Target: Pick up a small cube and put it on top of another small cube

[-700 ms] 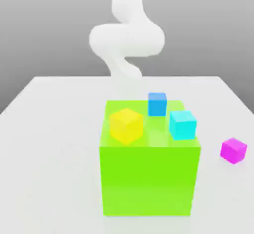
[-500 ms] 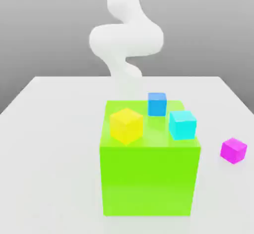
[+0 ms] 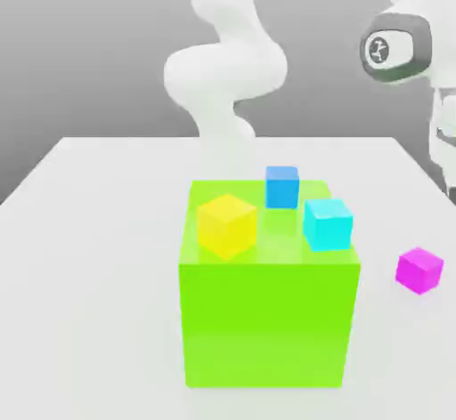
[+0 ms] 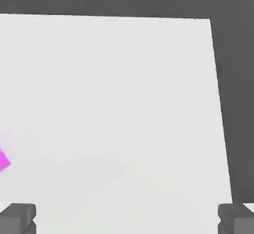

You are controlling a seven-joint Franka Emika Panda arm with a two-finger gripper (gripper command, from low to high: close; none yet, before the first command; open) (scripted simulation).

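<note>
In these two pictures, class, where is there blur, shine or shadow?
Exterior view: the green block has a glossy top that mirrors the cubes; the magenta cube casts hardly any shadow. Hand view: the magenta cube is a smeared patch at the edge; the table is evenly lit.

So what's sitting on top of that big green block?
Three small cubes rest on the green block: a yellow cube, a blue cube and a cyan cube. The patches beneath them are covered.
</note>
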